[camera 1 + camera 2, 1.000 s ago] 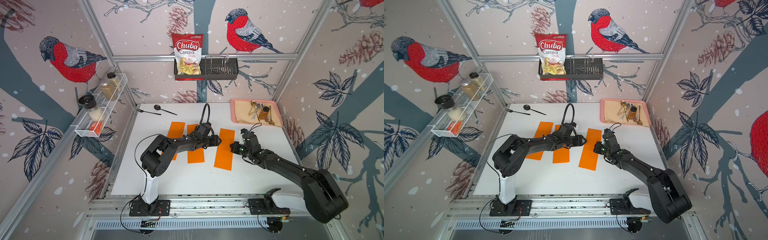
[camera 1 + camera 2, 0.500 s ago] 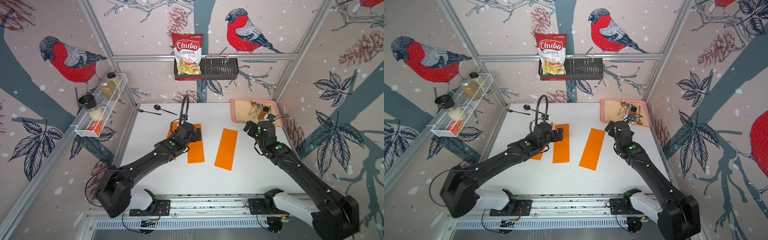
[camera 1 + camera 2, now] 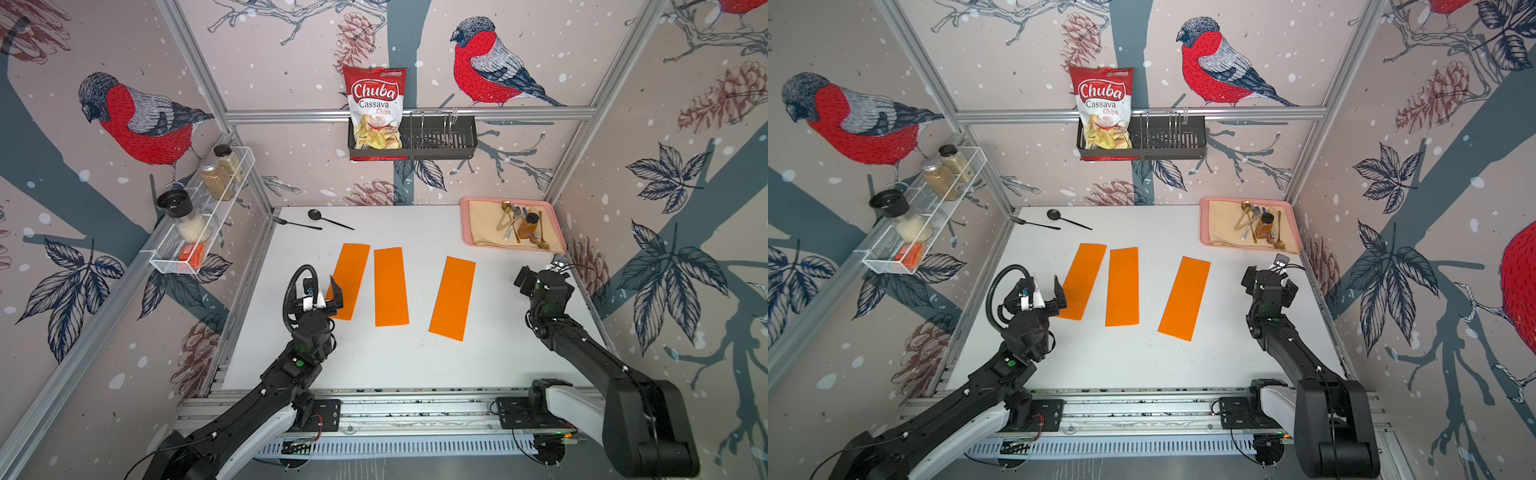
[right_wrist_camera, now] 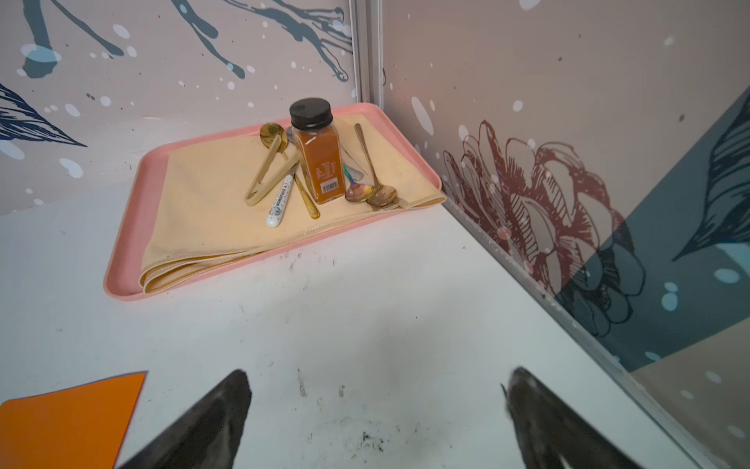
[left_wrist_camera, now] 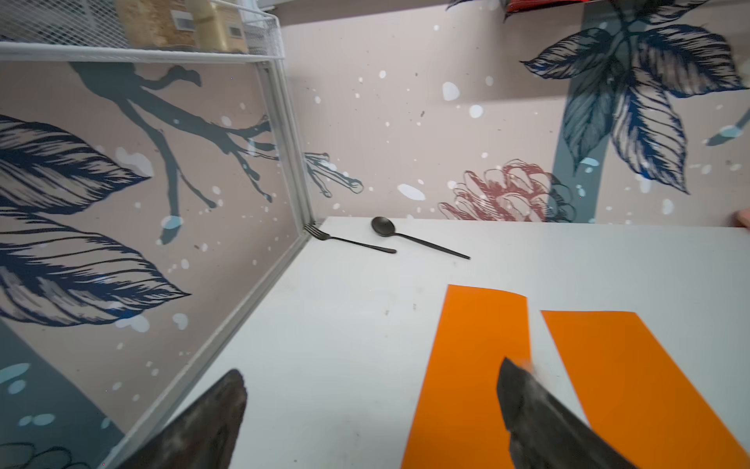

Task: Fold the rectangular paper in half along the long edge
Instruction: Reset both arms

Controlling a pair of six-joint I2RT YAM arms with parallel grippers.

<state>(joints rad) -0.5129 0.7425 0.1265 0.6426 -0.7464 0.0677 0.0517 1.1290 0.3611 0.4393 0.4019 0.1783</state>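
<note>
Three orange rectangular paper strips lie flat, apart, on white table: left strip, middle strip, right strip. Two claws, left gripper and right gripper, both spread, empty. One black metal spoon, one black metal fork.

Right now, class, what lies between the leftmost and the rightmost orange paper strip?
The middle orange paper strip, flat on the white table, touching neither; both top views show it.

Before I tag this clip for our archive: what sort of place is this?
Probably a robot test cell dressed as a kitchen, not a real one: aluminium frame holding bird-print wall panels, spice jars on a wire shelf, and a pink tray of cutlery on a white table.
</note>
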